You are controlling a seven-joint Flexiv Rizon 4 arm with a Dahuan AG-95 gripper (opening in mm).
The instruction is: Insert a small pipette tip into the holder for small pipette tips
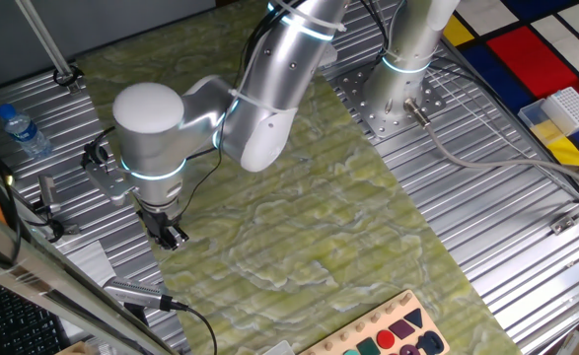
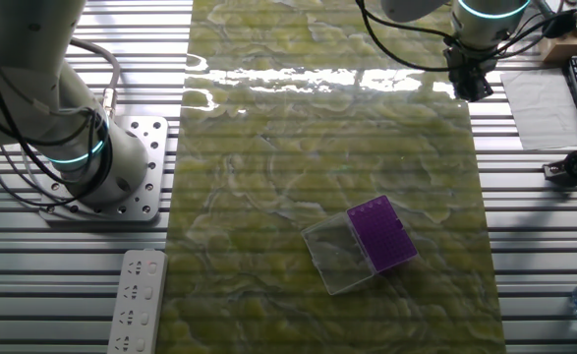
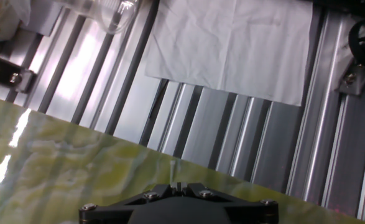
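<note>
The holder for small pipette tips (image 2: 379, 234) is a flat purple square box dotted with holes, lying on the green mat with its clear cover (image 2: 337, 258) open beside it. It does not show in the first fixed view or the hand view. My gripper (image 2: 470, 81) hangs over the mat's far right corner, well away from the holder. It also appears at the mat's left edge (image 1: 170, 233). In the hand view the gripper (image 3: 178, 185) is shut on a thin clear small pipette tip (image 3: 171, 169), which sticks out over the mat's edge.
A white paper sheet (image 3: 232, 43) lies on the ribbed metal table just past the mat. A larger white gridded rack (image 1: 572, 106) sits far right. There are also a water bottle (image 1: 23, 130), a power strip (image 2: 136, 300), a second arm's base (image 2: 101, 167) and a shape board (image 1: 393, 335).
</note>
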